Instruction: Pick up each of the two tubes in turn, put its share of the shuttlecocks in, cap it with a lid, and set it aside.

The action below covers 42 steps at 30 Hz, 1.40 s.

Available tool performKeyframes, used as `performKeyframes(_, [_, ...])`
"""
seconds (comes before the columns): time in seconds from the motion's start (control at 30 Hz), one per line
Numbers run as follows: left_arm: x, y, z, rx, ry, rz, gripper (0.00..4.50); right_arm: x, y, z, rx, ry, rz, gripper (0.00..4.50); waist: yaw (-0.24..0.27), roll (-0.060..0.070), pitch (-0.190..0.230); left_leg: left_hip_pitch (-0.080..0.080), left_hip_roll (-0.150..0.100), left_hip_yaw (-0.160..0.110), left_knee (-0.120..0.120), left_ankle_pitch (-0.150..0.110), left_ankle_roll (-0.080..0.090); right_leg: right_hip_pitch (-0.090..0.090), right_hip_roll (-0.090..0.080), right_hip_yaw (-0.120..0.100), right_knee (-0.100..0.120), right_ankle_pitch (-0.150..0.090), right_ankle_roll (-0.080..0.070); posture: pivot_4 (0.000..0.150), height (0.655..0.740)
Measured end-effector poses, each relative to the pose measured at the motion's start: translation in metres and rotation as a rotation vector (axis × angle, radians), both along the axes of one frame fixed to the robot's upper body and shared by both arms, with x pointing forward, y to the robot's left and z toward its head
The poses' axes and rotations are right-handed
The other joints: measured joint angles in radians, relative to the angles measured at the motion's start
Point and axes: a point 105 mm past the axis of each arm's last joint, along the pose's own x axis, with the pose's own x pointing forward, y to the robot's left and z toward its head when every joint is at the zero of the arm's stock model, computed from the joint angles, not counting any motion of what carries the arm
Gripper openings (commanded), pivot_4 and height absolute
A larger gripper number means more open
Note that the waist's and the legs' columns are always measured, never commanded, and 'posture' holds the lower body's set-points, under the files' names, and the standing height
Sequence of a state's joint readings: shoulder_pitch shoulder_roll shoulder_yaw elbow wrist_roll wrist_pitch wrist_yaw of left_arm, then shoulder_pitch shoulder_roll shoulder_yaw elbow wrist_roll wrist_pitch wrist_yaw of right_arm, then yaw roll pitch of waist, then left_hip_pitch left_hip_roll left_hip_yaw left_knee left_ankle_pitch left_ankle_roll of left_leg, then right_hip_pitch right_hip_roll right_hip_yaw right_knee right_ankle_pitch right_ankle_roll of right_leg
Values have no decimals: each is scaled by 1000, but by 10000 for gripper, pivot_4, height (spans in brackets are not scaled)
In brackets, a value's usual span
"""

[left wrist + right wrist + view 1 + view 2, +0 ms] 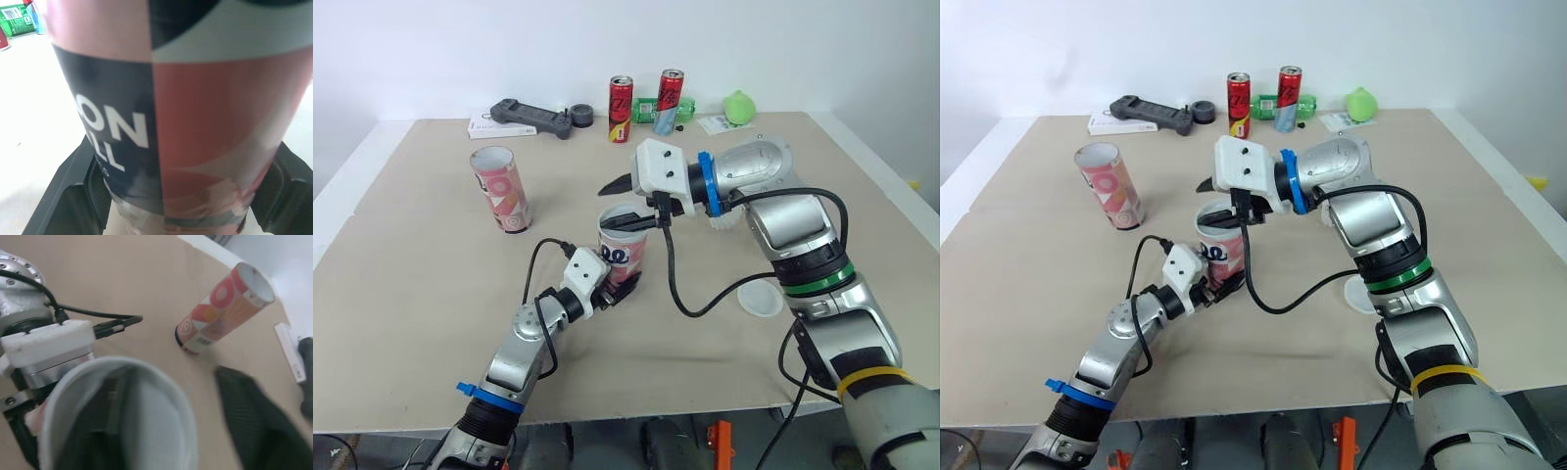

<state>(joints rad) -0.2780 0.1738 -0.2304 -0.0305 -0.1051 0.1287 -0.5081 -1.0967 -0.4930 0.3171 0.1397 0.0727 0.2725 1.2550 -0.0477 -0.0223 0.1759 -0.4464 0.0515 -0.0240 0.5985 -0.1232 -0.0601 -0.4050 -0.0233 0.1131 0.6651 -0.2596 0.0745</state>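
Tube (625, 251): upright, table ctr, mouth open.
L claw (618, 288): clamped on tube's base.
R claw (631, 203): half open, just over tube mouth.
Other tube (501, 186): 10 o'clock of held one, well apart.
Lid (762, 299): 4 o'clock, lying flat.
Tip: hold L grip firm & tube vertical; line R up w/ mouth ctr, don't knock rim.

Table (411, 245) far edge | red can (621, 109), second red can (670, 101), green bottle (649, 111) between | green rounded object (738, 107) | black controller (530, 117) | black ring (580, 115) beside it
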Motion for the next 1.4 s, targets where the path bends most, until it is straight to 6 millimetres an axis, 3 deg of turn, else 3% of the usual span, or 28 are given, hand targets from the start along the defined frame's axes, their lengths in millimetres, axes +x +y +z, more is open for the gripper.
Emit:
performKeyframes(0.03, [0,0,0,1,-1,-1,32306,1,-1,2,6,-3,-5,43989,0,0,0,0,0,0,0,0,0,0,0,0,0,0,0,1500,7400])
performKeyframes(0.2, [1,0,0,0,0,1,32306,3,-3,7,20,17,-12,43989,0,0,0,0,0,0,0,0,0,0,0,0,0,0,0,1500,7400])
performKeyframes(0.4, [1,0,1,-2,2,0,32306,2,-7,44,111,-33,-13,43989,0,0,0,0,0,0,0,0,0,-1,0,0,0,0,0,1500,7400])
performKeyframes(0.5, [2,-1,1,-2,2,-1,32306,3,-9,44,113,-30,-18,43989,0,0,0,0,0,0,0,0,0,-1,0,0,0,0,0,1500,7400])
performKeyframes(0.6, [3,-1,1,-2,1,-1,32306,3,-9,44,116,-19,-16,35760,0,0,0,0,0,0,0,0,0,-1,0,0,0,0,0,1500,7400])
performKeyframes(0.83, [3,-2,1,-4,2,-3,32306,-4,-21,46,87,5,2,935,0,0,0,-1,0,0,0,0,0,-1,0,0,0,0,0,1500,7400])
performKeyframes(0.87, [3,-2,1,-4,1,-3,32306,-3,-25,47,80,2,-9,239,0,0,0,-1,0,0,0,0,0,-1,0,0,0,0,-1,1500,7400])
performKeyframes(1.03, [4,-1,1,-5,1,2,32306,5,-34,43,85,45,-63,18650,0,0,0,-1,0,0,0,0,0,-2,0,0,0,0,-1,1500,7400])
performKeyframes(1.07, [4,-1,1,-5,1,2,32306,6,-33,41,93,81,-76,26183,0,0,0,-1,0,0,-1,0,0,-2,0,0,0,0,-1,1500,7400])
performKeyframes(1.2, [4,-2,2,-6,1,0,32306,8,-25,31,110,181,-99,43913,0,0,0,-1,0,0,-1,0,0,-2,0,0,0,0,-1,1500,7400])
performKeyframes(1.4, [4,-2,1,-8,1,-1,32306,20,-20,16,129,361,-203,44582,0,0,0,-1,0,0,-1,0,0,-2,0,0,0,0,-1,1500,7400])
